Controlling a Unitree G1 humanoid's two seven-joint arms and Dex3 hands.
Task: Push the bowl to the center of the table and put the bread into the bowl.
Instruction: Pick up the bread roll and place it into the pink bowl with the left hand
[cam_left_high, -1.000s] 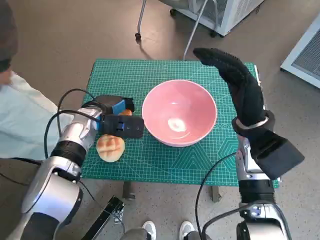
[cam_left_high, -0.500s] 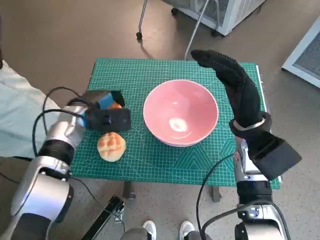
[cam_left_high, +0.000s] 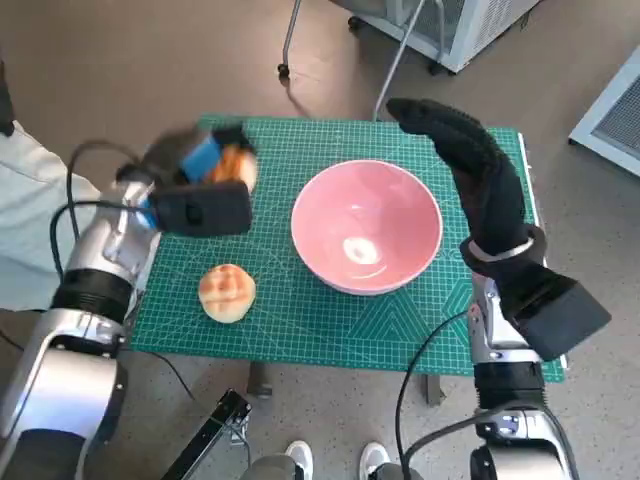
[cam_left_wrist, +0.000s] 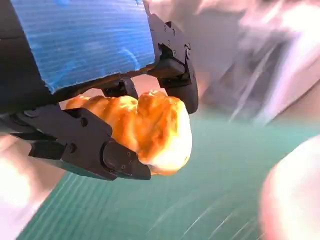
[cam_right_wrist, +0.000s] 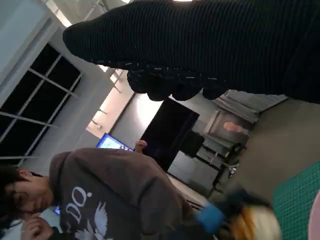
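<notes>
A pink bowl (cam_left_high: 366, 224) stands near the middle of the green cutting mat (cam_left_high: 300, 310). My left hand (cam_left_high: 205, 160) is raised above the mat's far left part and grips a golden-brown bread (cam_left_high: 236, 165); the left wrist view shows the bread (cam_left_wrist: 145, 127) held between the black fingers (cam_left_wrist: 92, 147). A second round bread (cam_left_high: 227, 293) lies on the mat near the front left. My right hand (cam_left_high: 470, 165) in its black glove is held up beside the bowl's right rim, fingers stretched out, holding nothing.
A person in a dark sweatshirt (cam_right_wrist: 105, 195) sits to my left in the right wrist view. A pale trouser leg shows at the left of the table. Chair legs (cam_left_high: 290, 40) and a white unit (cam_left_high: 470, 25) stand behind the table.
My left hand has lifted off the mat with one bread and moved up and away from the front, blurred by motion. The other bread stays on the mat. The right hand has hardly moved.
</notes>
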